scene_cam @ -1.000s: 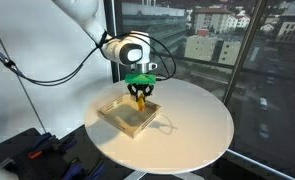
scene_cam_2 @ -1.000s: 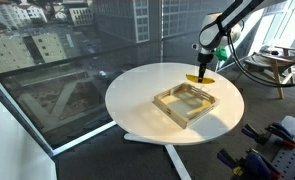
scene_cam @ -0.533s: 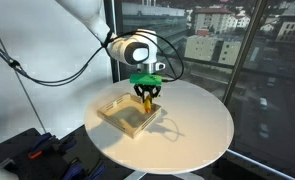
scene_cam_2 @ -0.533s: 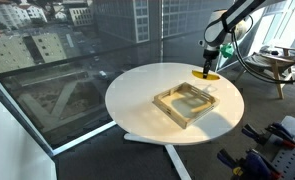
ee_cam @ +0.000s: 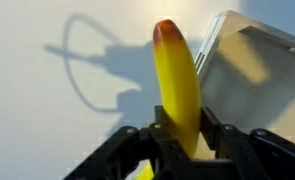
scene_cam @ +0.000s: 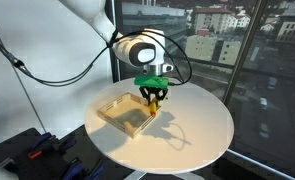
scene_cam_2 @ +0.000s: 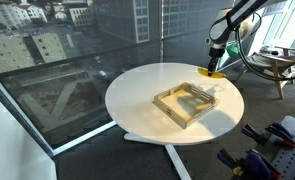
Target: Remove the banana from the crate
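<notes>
The round white table (scene_cam: 199, 132) has plenty of bare top to the right of the crate (scene_cam: 114, 123), but it has no lip. If the fruit is let go from a height or while the arm is swinging, it could roll or skid toward the edge.

The shallow wooden crate sits left of centre and looks empty. In the wrist view its wall (ee_cam: 216, 48) runs just to the right of the banana (ee_cam: 177, 80). I judge that the drop point is only barely clear of the rim. Letting go here could land the fruit on the wall, from where it could tip back inside.

In both exterior views the gripper (scene_cam: 152, 100) hangs just beyond the crate's rim, well clear of the table top. Its jaws are pinched narrow around the middle of the banana, and most of the fruit's length sticks out past the fingers (ee_cam: 210, 128).

That mid-length hold is the weak point. The skin is smooth and curved, so a quick move could make the fruit pivot or slide out. A straight descent would bring one tip down first and could lever it loose. Squeezing harder may bruise it.
</notes>
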`<state>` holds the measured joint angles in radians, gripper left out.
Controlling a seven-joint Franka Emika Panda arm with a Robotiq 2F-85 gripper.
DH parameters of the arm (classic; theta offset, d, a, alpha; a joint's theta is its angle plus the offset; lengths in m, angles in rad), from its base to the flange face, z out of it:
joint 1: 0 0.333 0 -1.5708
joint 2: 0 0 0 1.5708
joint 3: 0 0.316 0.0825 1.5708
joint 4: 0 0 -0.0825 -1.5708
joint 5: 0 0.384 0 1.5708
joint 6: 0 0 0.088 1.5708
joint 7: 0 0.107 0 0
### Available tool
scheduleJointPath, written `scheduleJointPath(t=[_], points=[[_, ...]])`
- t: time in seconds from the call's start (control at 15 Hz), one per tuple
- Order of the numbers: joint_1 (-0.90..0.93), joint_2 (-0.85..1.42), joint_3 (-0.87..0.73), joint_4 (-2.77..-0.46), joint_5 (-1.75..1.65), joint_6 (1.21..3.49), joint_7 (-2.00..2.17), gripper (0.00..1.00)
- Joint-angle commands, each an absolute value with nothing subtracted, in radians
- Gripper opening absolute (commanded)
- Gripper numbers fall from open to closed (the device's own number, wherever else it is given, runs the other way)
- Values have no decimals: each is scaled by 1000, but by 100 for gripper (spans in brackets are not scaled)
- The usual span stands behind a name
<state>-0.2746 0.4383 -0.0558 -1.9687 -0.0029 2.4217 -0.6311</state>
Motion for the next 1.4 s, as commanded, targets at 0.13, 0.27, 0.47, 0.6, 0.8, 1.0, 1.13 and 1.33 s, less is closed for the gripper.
scheduleJointPath(t=[0.13,0.27,0.47,0.6,0.8,1.0,1.13,1.33], points=[[-308,459,-63,-1930,21,2396,-620,14],[-317,472,-65,-1926,25,2399,-622,14],[-332,498,-62,-1917,31,2405,-628,14],[-339,521,-60,-1906,32,2408,-629,14],[-346,559,-56,-1880,32,2412,-630,14],[-356,596,-50,-1848,33,2416,-636,14],[-363,614,-47,-1827,34,2416,-637,14],[-371,634,-45,-1802,32,2414,-637,14]])
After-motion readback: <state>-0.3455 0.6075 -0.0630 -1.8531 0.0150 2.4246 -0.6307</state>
